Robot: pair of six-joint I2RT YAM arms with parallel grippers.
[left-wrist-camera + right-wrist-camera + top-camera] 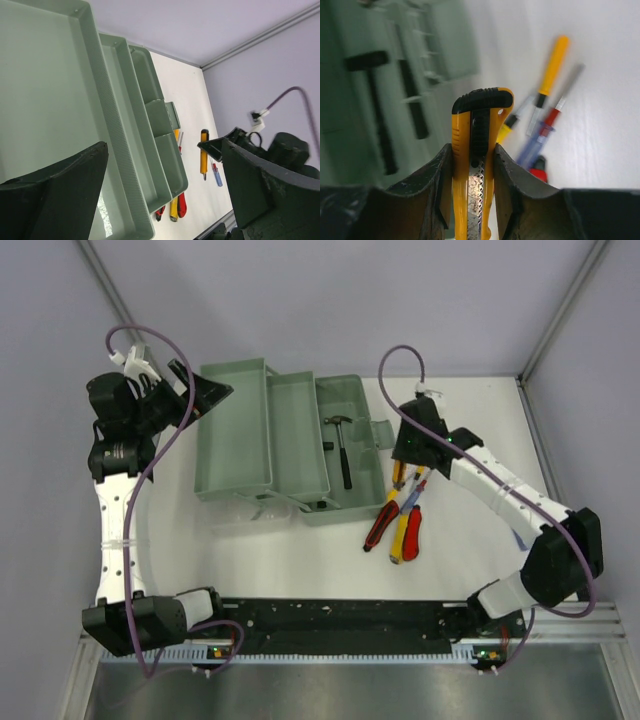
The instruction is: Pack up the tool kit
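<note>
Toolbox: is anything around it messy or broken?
Nothing looks broken or spilled. A hammer lies inside the open toolbox, but the other tools sit in a crooked jumble on the table beside it, not packed yet. The right gripper pinches a yellow utility knife.

I can read no writing, brand, number or sign in any of my three views. The knife (481,150) in the right wrist view shows only fine ridges along its metal strip, and I can make out no figures there. In the left wrist view, the white clip (257,116) on the cable (295,92) is too small for me to read.
</note>
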